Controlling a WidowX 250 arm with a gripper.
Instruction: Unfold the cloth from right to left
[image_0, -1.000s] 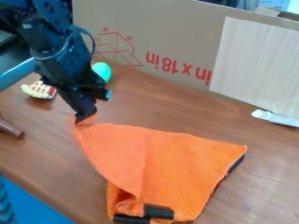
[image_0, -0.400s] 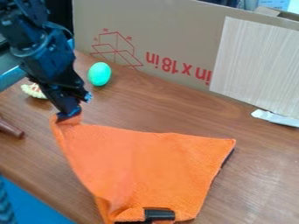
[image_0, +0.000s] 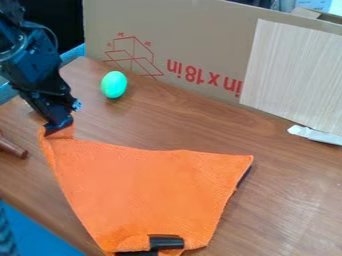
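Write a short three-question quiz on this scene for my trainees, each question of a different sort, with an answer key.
1. True or false: the bright green, egg-shaped object rests on top of the orange fabric cloth.

2. Multiple choice: what stands behind the green object, in the camera's view?
a) a white china plate
b) a large brown cardboard box
c) a clear glass jar

3. Fill in the blank: as the picture shows it, the black two-finger gripper holds the cloth by its upper ____ corner.

Key: 1. False; 2. b; 3. left
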